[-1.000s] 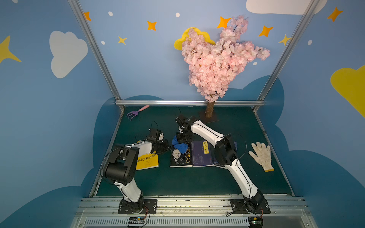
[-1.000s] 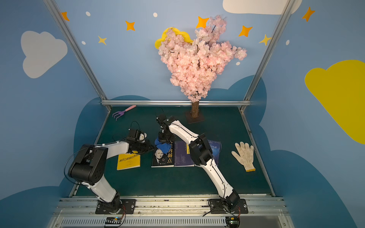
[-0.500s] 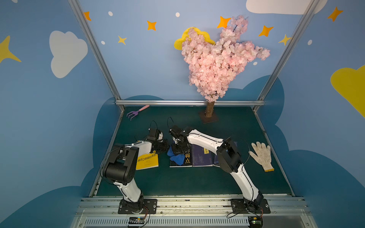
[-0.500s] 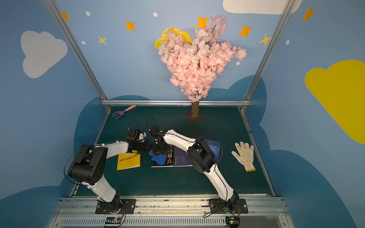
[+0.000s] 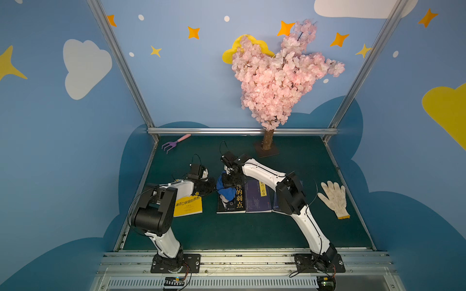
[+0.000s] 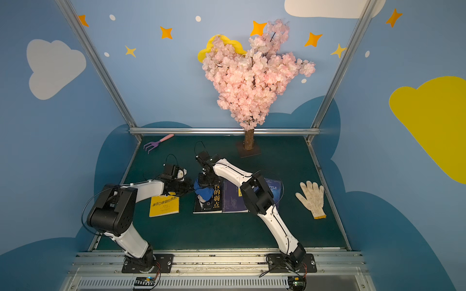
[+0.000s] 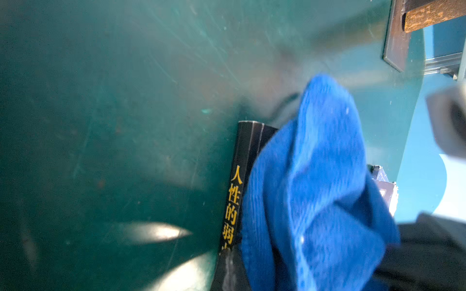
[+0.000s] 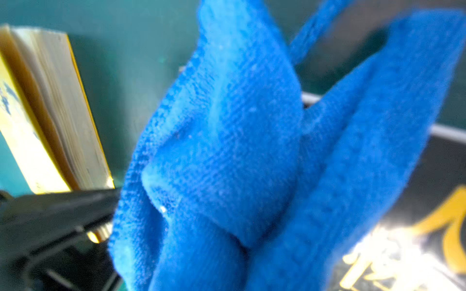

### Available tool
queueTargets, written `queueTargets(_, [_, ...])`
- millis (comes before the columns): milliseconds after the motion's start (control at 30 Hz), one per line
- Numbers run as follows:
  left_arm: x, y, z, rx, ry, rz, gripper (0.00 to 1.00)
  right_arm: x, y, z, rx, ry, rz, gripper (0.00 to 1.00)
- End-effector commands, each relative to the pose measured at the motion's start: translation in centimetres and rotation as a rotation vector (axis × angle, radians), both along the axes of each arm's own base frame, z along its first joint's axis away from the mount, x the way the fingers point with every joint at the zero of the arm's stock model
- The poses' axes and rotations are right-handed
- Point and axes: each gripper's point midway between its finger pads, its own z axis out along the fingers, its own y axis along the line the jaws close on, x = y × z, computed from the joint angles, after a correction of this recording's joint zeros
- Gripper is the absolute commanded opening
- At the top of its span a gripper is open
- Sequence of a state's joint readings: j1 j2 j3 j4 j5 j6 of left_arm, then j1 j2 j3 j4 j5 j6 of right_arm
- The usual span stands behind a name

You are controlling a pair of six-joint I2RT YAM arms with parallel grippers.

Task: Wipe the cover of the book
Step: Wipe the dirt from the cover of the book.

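A black book (image 5: 238,201) with gold characters lies flat on the green mat, seen in both top views (image 6: 216,200). A crumpled blue cloth (image 5: 227,192) rests on the far left part of its cover. My right gripper (image 5: 230,181) points down over it, shut on the blue cloth, which fills the right wrist view (image 8: 239,151). My left gripper (image 5: 213,187) is shut and sits low at the book's left edge, right beside the cloth. The left wrist view shows the book's spine (image 7: 234,191) with the cloth (image 7: 315,189) draped over the cover.
A yellow book (image 5: 187,205) lies left of the black one, partly under my left arm. Two dark blue books (image 5: 257,199) adjoin the black book on the right. A white glove (image 5: 334,199) lies far right, a purple rake (image 5: 175,143) at the back left, a blossom tree's base (image 5: 267,151) behind.
My right gripper dragged the cloth toward the front of the cover, then back toward the far end. The left gripper's jaws closed fully; that arm stayed in place.
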State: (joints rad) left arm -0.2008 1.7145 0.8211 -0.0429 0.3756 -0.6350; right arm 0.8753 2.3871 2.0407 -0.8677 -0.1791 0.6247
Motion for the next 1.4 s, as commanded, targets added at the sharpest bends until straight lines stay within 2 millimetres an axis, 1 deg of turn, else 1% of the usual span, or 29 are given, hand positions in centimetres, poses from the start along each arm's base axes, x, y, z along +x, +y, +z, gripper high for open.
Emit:
queueTargets(0, [-1.8, 0.0, -2.4, 0.024, 0.095, -0.009, 0.04, -8.4, -5.2, -7.5, -0.312, 0.127, 0.087, 0.00])
queueTargets(67, [-1.9, 0.1, -2.4, 0.028, 0.095, -0.010, 0.04, -10.8, -5.7, -7.7, -0.353, 0.117, 0.132, 0.00])
queueTargets(133, [-2.0, 0.2, -2.4, 0.034, 0.095, -0.008, 0.04, -11.9, -5.8, -8.0, -0.369, 0.114, 0.155, 0.00])
queueTargets(167, [-2.0, 0.2, -2.4, 0.035, 0.094, -0.009, 0.04, -12.0, -5.9, -8.3, -0.377, 0.114, 0.160, 0.00])
queueTargets(267, [-2.2, 0.3, -2.2, 0.038, 0.089, -0.011, 0.04, -11.2, -6.5, -8.7, -0.389, 0.135, 0.132, 0.00])
queueTargets(333, [-2.2, 0.3, -2.1, 0.037, 0.084, -0.011, 0.04, -10.4, -7.3, -8.2, -0.379, 0.139, 0.095, 0.00])
queueTargets(400, [-2.3, 0.3, -2.1, 0.035, 0.086, -0.011, 0.04, -9.7, -8.4, -7.1, -0.377, 0.120, 0.071, 0.00])
queueTargets(533, [-2.1, 0.3, -2.1, 0.035, 0.086, -0.011, 0.04, -8.2, -11.9, -5.3, -0.400, 0.083, 0.026, 0.00])
queueTargets(567, [-2.1, 0.3, -2.2, 0.037, 0.086, -0.011, 0.04, -8.0, -12.7, -5.2, -0.408, 0.084, 0.012, 0.00])
queueTargets(633, [-2.1, 0.4, -2.2, 0.042, 0.087, -0.010, 0.04, -7.9, -13.2, -5.4, -0.395, 0.090, -0.005, 0.00])
queueTargets(700, [-2.3, 0.5, -2.3, 0.049, 0.092, -0.009, 0.04, -8.3, -12.4, -6.0, -0.369, 0.118, -0.007, 0.00])
queueTargets(800, [-2.2, 0.4, -2.3, 0.044, 0.088, -0.011, 0.04, -9.6, -9.1, -6.9, -0.336, 0.145, 0.031, 0.00])
queueTargets(867, [-2.2, 0.3, -2.4, 0.038, 0.093, -0.013, 0.04, -10.5, -6.9, -7.1, -0.341, 0.136, 0.076, 0.00])
queueTargets(900, [-2.2, 0.2, -2.4, 0.034, 0.093, -0.014, 0.04, -10.7, -6.2, -7.1, -0.344, 0.130, 0.092, 0.00])
queueTargets(967, [-2.2, 0.1, -2.6, 0.026, 0.098, -0.015, 0.04, -10.8, -5.7, -7.0, -0.356, 0.118, 0.109, 0.00])
queueTargets(1000, [-2.1, 0.1, -2.5, 0.024, 0.099, -0.015, 0.04, -10.6, -6.1, -7.0, -0.361, 0.116, 0.107, 0.00])
queueTargets(1067, [-2.1, 0.1, -2.4, 0.025, 0.096, -0.014, 0.04, -9.8, -7.6, -6.9, -0.373, 0.122, 0.082, 0.00])
queueTargets(1233, [-2.1, 0.2, -2.3, 0.033, 0.090, -0.015, 0.04, -7.6, -13.4, -6.7, -0.379, 0.143, -0.020, 0.00])
queueTargets(1267, [-2.2, 0.2, -2.3, 0.035, 0.093, -0.014, 0.04, -7.4, -14.3, -6.8, -0.381, 0.148, -0.041, 0.00])
queueTargets(1300, [-2.2, 0.3, -2.4, 0.036, 0.093, -0.012, 0.04, -6.9, -14.9, -6.7, -0.377, 0.150, -0.066, 0.00])
queueTargets(1367, [-2.1, 0.3, -2.4, 0.036, 0.091, -0.012, 0.04, -6.8, -15.0, -6.8, -0.361, 0.155, -0.088, 0.00])
